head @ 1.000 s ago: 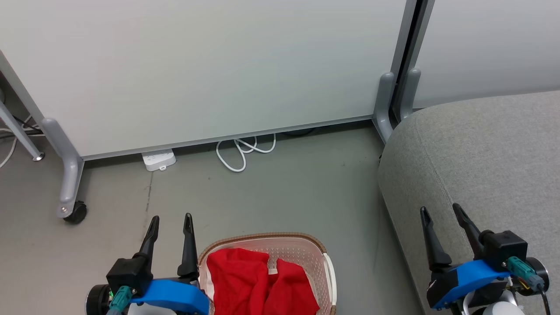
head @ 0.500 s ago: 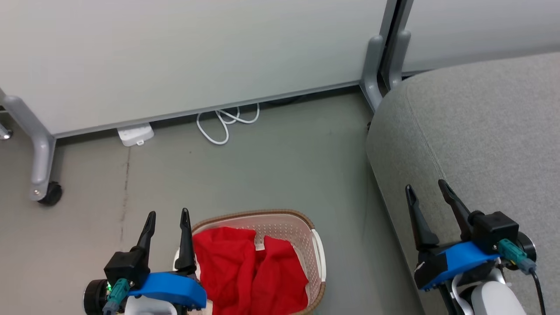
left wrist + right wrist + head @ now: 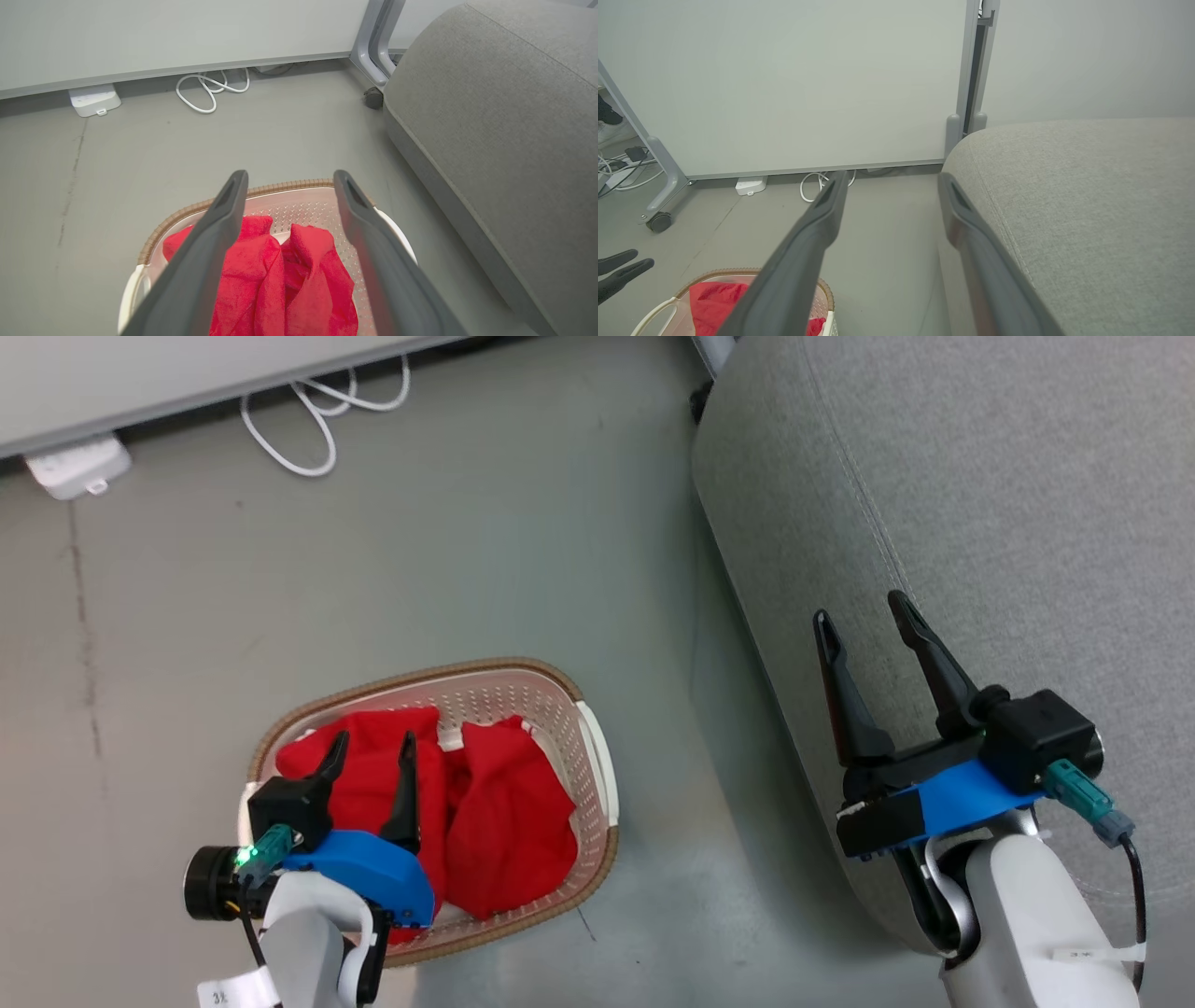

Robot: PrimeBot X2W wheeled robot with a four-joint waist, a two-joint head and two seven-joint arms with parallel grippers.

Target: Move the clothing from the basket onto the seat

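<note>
My head has tipped down since a moment ago, so the whole picture has shifted. The partition [image 3: 140,364], which took up the upper half, is now a strip along the top edge. The basket [image 3: 420,670], earlier cut off at the bottom, shows whole on the floor [image 3: 467,551]. My left pincer [image 3: 373,739] stood beside the basket's left rim then. Now it is over the clothing [image 3: 509,812], its fingers spread apart with nothing between them. Whether the tips touch the fabric I cannot tell. My right pincer [image 3: 860,607] is spread wide too and empty, over the near edge of the seat [image 3: 980,476] as before. The basket holds the clothing as two red heaps side by side, with a bit of white between them near the far wall. The left heap is partly hidden under my left pincer. Above the heaps the perforated far wall is bare, with the brown rim running round it. The basket stands near the seat but apart from it, with bare floor between. A white cable [image 3: 308,420] and a power strip [image 3: 79,467] lie at the foot of the partition, well apart from the basket.
</note>
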